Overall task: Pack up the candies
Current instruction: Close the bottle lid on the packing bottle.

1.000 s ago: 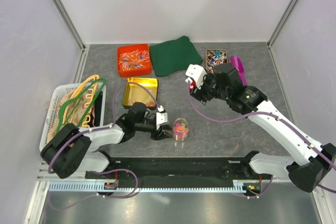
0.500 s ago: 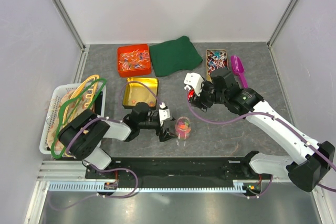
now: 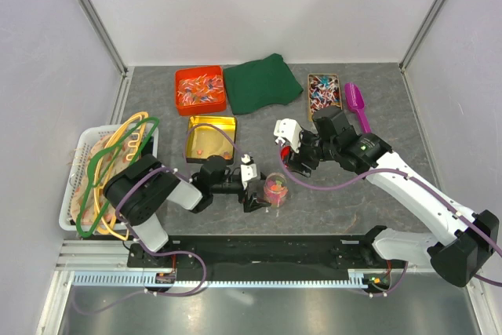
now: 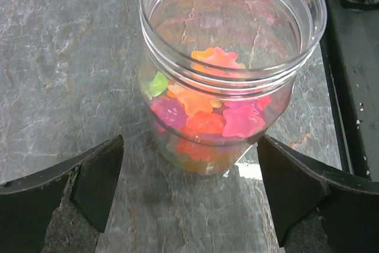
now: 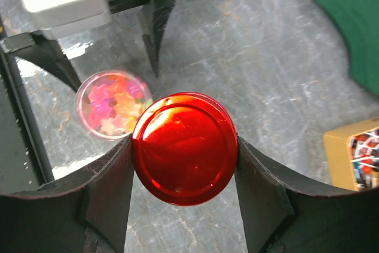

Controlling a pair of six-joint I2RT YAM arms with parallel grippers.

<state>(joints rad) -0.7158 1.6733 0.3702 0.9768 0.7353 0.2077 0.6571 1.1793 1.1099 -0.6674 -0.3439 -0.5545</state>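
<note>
Capping step: red lid [image 5: 185,148] in my right jaws, jar [image 3: 274,191] open on the worktop [image 4: 59,57].
Right jaws clamped on the lid's edge, lid held flat, hanging off to one side of the jar mouth. Left jaws wide apart either side of the jar, not touching. Candies [image 4: 207,119] fill the lower part of the upright jar. Best way, I reckon: close left jaws on the jar wall first so it can't spin or tip, centre the lid over the rim, keep it level, come straight down.
</note>
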